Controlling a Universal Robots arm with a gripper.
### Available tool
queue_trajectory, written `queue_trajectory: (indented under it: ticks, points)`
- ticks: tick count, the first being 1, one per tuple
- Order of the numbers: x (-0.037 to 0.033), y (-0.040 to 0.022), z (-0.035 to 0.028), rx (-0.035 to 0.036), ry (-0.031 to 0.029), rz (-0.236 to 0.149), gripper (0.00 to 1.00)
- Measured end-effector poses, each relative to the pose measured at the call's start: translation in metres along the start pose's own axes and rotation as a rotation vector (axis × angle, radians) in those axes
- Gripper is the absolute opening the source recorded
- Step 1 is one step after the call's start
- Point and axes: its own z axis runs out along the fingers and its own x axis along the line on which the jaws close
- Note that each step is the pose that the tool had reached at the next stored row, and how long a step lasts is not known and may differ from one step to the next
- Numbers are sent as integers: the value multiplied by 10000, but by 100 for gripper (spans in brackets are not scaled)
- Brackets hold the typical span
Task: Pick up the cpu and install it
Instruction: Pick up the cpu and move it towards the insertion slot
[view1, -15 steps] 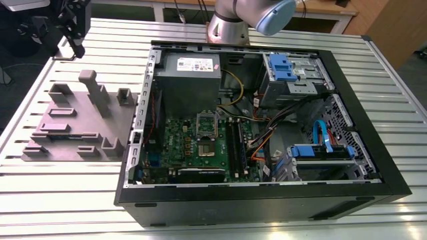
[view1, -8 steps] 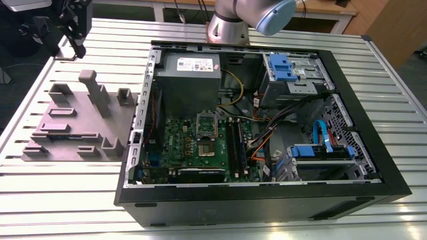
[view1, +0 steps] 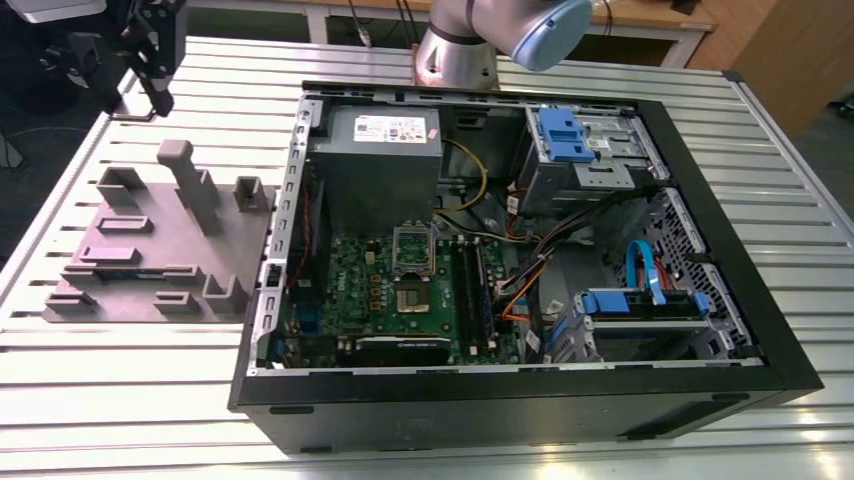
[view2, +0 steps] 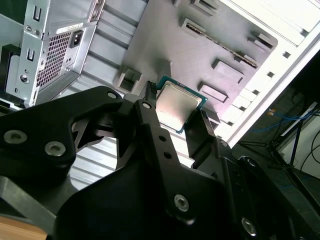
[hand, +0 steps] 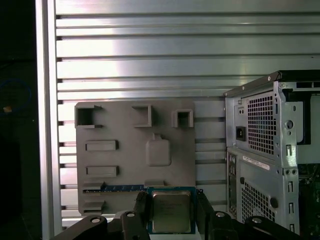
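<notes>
We see the gripper clamped on the cpu, with one black finger on each of two opposite edges. The cpu has a silvery top and a teal rim and sits tilted between them. Taking the gripper's reach as twelve o'clock, the grey fixture plate with raised blocks is at twelve, lying on the slatted metal surface. The computer case with its vent grille is at about ten.
</notes>
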Motion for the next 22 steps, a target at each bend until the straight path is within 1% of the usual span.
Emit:
queue_trajectory:
  ticks: [22]
  points:
    - [-58, 2, 1, 0, 0, 0, 47]
